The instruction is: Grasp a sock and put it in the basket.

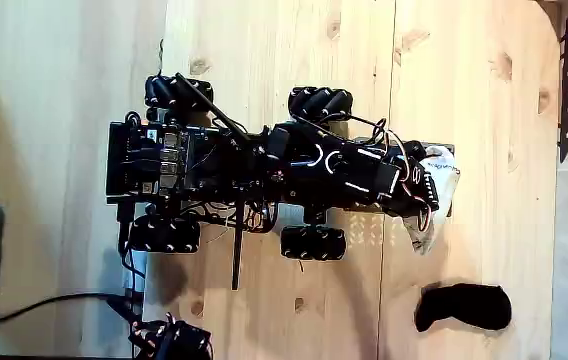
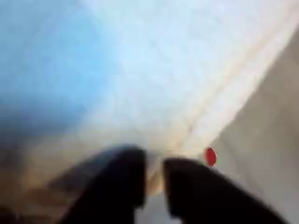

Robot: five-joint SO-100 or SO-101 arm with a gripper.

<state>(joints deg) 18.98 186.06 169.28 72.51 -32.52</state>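
Your sock (image 1: 442, 185) is right at the end of the arm in the fixed view: a crumpled cream-white bundle, bunched up top with a tail hanging down toward the lower edge of the picture. It sits against the tip of the gripper (image 1: 426, 188), and whether your claw is pinching it or merely touching it you can't tell from up here, since the dark arm (image 1: 349, 165) covers the fingers.

Over to your wrist view: it's badly blurred. Two dark fingers (image 2: 117, 182) rise from the bottom edge with a narrow pale gap between them, so the claw looks nearly pressed together, but whether cloth sits in that gap can't be made out. A small red spot (image 2: 209, 156) shows just right of them, over a pale washed-out surface.

The basket (image 1: 364, 232): you get just a strip of slotted wall peeking out under the arm, just to the right of the wheels (image 1: 314, 241) of the black chassis (image 1: 164, 160). Its floor is hidden by the arm, so its contents can't be read.

Further out, a black sock (image 1: 464, 307) lies flat on the light wooden table (image 1: 264, 60), well apart, lower right in the fixed view.
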